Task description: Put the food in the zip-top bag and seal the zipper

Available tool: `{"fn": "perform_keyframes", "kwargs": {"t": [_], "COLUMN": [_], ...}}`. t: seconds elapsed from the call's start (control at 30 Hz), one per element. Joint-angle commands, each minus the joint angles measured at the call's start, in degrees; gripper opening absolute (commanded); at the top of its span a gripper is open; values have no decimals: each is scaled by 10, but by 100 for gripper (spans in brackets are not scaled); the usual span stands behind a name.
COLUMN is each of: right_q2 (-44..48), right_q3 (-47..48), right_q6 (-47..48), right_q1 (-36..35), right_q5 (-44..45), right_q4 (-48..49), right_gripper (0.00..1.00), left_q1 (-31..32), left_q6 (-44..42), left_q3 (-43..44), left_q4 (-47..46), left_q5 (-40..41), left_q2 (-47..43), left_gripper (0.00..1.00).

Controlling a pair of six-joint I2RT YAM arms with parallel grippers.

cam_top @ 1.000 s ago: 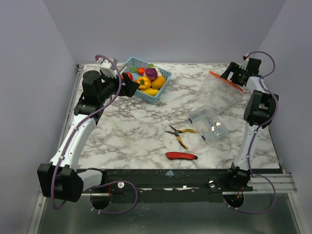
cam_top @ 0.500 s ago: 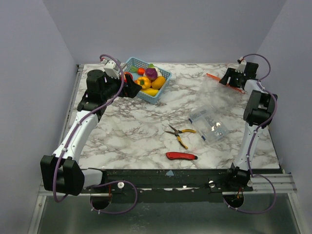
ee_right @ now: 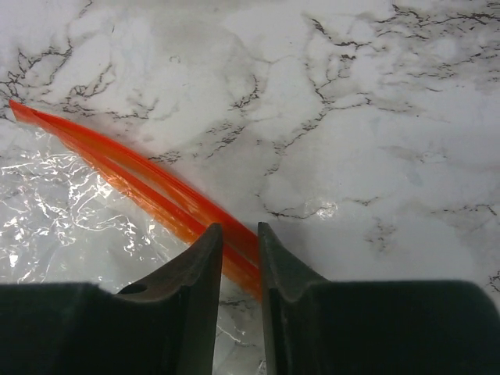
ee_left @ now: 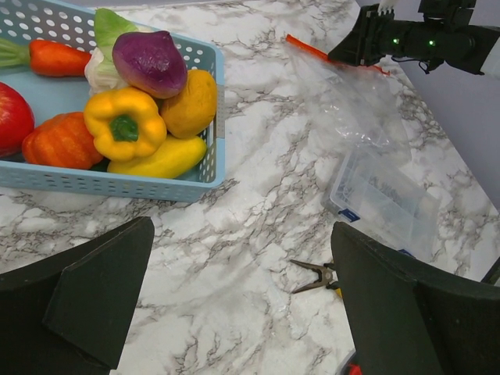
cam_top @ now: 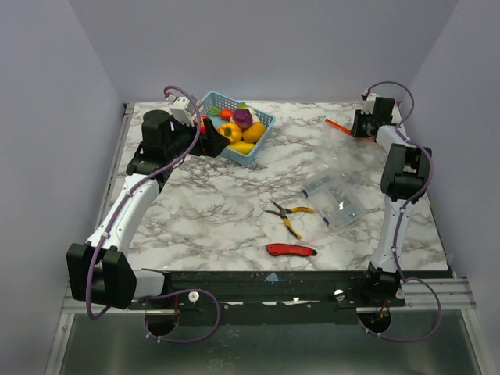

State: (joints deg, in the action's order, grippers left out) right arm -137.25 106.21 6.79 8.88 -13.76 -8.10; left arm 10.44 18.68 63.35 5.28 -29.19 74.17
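The light blue mesh basket sits at the marble table's far edge. The food is heaped inside it: smooth, glossy plastic pieces, among them a lobed yellow pepper, a purple bulb and a carrot. The left gripper hangs just beside the basket's left side with its jaws spread wide and nothing between them. From its own camera there is bare marble on the near side of the basket's perforated wall.

Well to the right of the basket, also by the far edge, lies the zip-top bag, a thin, crinkled, see-through film. It hardly shows from above, but the left wrist view catches its glare. The right gripper is at the middle of the bag's far edge. Only its wrist view shows the grip: the fingertips are closing on the middle of the zipper, a thin red-orange double strip that runs off to the left.

Toward the near right of the basket are a stiff clear packet, yellow-handled pliers and a red utility knife. Open marble separates them from the basket.
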Motion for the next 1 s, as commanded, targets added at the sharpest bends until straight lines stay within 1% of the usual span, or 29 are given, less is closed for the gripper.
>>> {"fn": "perform_keyframes", "kwargs": {"t": [0.0,0.03,0.13,0.17,0.2,0.23,0.3,0.33,0.4,0.43,0.57,0.6,0.67,0.73,0.77,0.9,0.97], "right_q2": [13,14,20,23,28,33,42,49,68,77,91,89,75,64,67,108,135], "right_q3": [22,26,45,52,58,60,68,67,47,40,44,53,79,104,98,13,-33], "right_q6": [5,2,-34,-61,-88,-122,-193,-216,-252,-279,-382,-406,-440,-440,-438,-402,-393], "right_q1": [-2,-2,-3,-3,-3,-3,-2,-2,-1,-1,3,3,3,4,6,16,26], "right_q5": [25,21,41,60,75,104,186,211,232,244,242,244,269,303,316,320,308], "right_q4": [8,7,-3,-10,-20,-28,-65,-82,-100,-116,-177,-190,-232,-278,-280,-230,-204], "right_gripper": [24,21,5,1,1,4,33,46,61,65,69,72,99,100,100,100,100], "left_q1": [4,4,4,5,4,5,5,5,5,5,7,7,7,7,8,10,10], "left_q6": [-6,-6,-6,-5,-4,-2,1,2,4,4,5,6,10,13,14,17,20], "left_q3": [23,23,23,23,24,26,30,30,30,30,30,30,31,30,30,27,27], "left_q4": [8,9,9,10,10,13,16,16,16,18,19,19,20,20,19,16,16], "left_q5": [-12,-12,-12,-13,-14,-16,-19,-21,-24,-24,-25,-25,-29,-33,-34,-37,-39], "left_q2": [-1,-2,0,0,1,3,4,4,1,0,-7,-9,-8,-10,-12,-15,-14], "left_gripper": [99,99,99,98,99,99,99,99,99,99,99,99,99,99,99,99,99]}}
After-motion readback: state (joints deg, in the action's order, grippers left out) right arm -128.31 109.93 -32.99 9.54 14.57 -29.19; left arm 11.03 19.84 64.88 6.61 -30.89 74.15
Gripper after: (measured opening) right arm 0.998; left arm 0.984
